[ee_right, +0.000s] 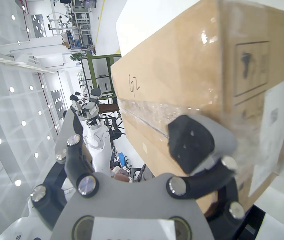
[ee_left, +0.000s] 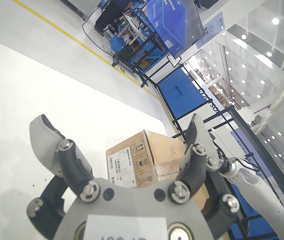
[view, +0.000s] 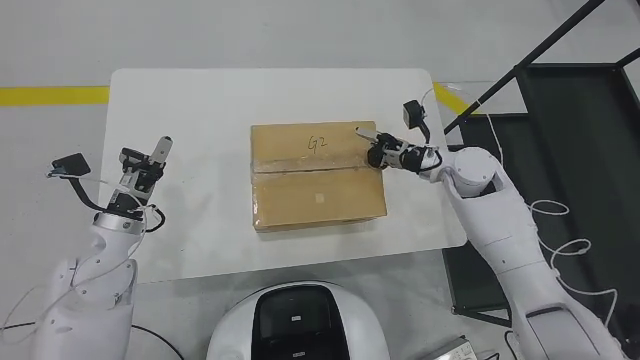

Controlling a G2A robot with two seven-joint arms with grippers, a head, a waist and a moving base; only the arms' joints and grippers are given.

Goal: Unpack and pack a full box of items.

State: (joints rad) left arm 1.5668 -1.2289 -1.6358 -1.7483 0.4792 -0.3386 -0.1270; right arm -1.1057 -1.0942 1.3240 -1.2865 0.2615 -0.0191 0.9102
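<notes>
Well to the left of the box, the left tool [view: 155, 155] hangs over the white worktop [view: 200, 100] with its fingers spread wide apart, holding and touching nothing; its wrist view looks over the spread tool [ee_left: 118, 128] toward the box's [ee_left: 137, 161] left end, which carries a label [ee_left: 120, 166]. The box [view: 315, 175] sits shut at the middle of the worktop, a plain brown carton with its two top flaps meeting in a seam [view: 315, 168] that runs left to right. Clear tape [ee_right: 142, 111] covers that seam and wraps down over the end. The board looks stiff and dry, so it should not slip, but a full carton is likely heavy and too broad for one tool to span. It would be better pushed or steadied by its side walls than lifted. The flaps are probably the place to take hold once the tape is broken, and the crinkled tape end looks like the easiest thing to pinch. At the box's right end, the right tool [view: 378, 147] is close over the top edge where the seam finishes. In its wrist view the right tool [ee_right: 129, 131] stands apart and clamps nothing. One dark pad [ee_right: 187, 146] lies at the wrapped tape on that edge, seemingly touching it, though contact cannot be confirmed, and the other finger is in the air above the box top.
</notes>
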